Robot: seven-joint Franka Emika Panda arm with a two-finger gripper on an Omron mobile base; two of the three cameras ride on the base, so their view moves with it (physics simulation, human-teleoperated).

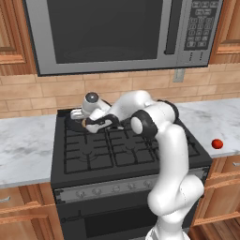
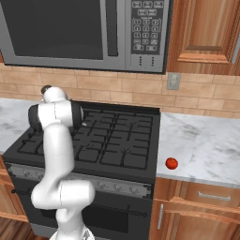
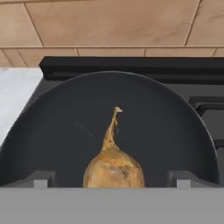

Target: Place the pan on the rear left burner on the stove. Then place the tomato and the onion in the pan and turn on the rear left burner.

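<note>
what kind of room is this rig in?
A home-style kitchen, rendered. A black gas stove sits between marble counters, a grey microwave hangs above it against a brick backsplash, and wood cabinets flank both. A pan holding an onion sits at the stove's rear left.

base views flank stove, hand view close
</note>
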